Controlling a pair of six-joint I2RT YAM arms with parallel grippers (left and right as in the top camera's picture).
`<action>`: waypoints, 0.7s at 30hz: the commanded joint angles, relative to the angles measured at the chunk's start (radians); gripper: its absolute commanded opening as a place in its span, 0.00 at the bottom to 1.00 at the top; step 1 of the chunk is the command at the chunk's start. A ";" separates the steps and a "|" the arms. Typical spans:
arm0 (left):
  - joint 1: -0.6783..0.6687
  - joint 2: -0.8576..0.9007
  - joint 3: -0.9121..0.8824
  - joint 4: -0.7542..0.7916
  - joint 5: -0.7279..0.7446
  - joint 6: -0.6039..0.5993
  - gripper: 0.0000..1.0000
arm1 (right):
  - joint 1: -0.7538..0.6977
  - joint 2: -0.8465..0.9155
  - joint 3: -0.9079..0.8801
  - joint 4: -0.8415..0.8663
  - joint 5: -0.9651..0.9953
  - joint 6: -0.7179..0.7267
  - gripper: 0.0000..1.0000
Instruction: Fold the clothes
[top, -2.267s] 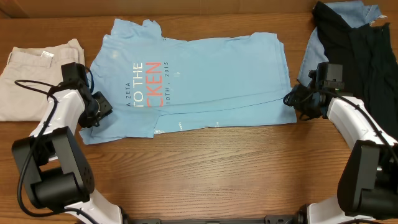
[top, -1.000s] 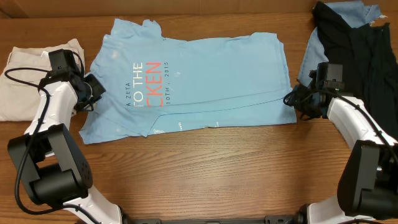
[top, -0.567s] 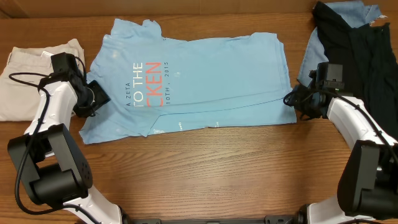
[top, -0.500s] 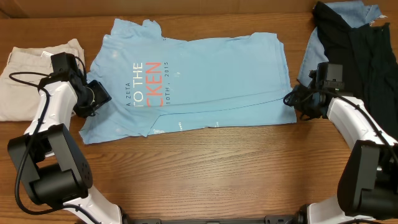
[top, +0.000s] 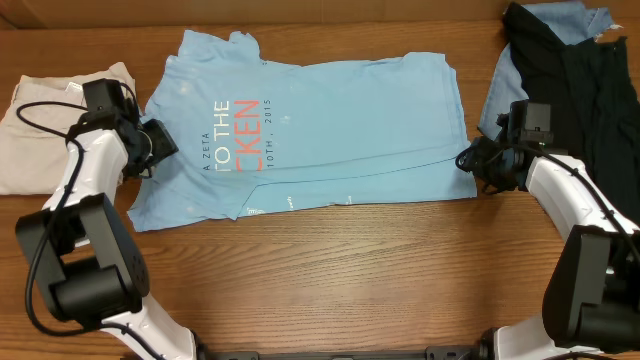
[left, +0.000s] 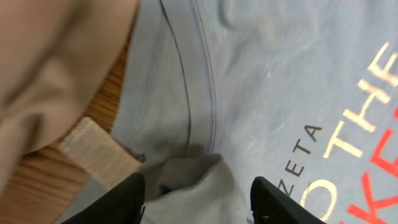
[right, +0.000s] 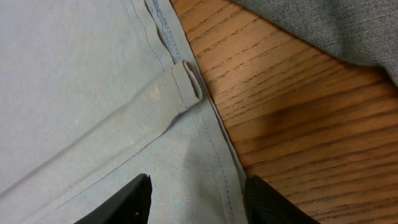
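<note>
A light sky-blue short-sleeved cotton T-shirt (top: 350, 120) lies spread flat across the middle of a brown wooden desk (top: 350, 270). Its white and coral lettering faces up, and a long crease runs across its near part, where the cloth looks doubled over.

The left gripper (top: 160, 145) sits at the shirt's left edge, just beside folded beige trousers (top: 40, 120). In the left wrist view its jaws are spread wide, with a bunched flap of blue cloth lying loose between them, not pinched. The right gripper (top: 468, 158) sits at the shirt's right edge. In the right wrist view its jaws are likewise released, poised over the stitched hem and a small rolled tuck of fabric, with bare wood just beside it. A heap of denim-blue and black garments (top: 570, 70) lies close behind that arm.

Risks, as a judgement: the left jaws could catch the trousers along with the shirt, since the two are so near. Either side could pinch only the top layer of the doubled cloth, letting the lower layer drag and undo the crease. If one arm grips and the other misses the hem, the fold would skew.

No box, basket or bin shows plainly in any view, so nothing is held in a container.
</note>
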 joint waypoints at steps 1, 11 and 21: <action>-0.021 0.062 0.016 0.001 0.002 0.038 0.55 | 0.006 0.002 0.001 0.000 0.008 -0.003 0.52; -0.025 0.096 0.027 0.002 0.008 0.045 0.18 | 0.006 0.002 0.001 -0.003 0.009 -0.003 0.52; -0.024 0.095 0.122 -0.114 -0.001 0.045 0.26 | 0.006 0.002 0.001 -0.003 0.009 -0.003 0.52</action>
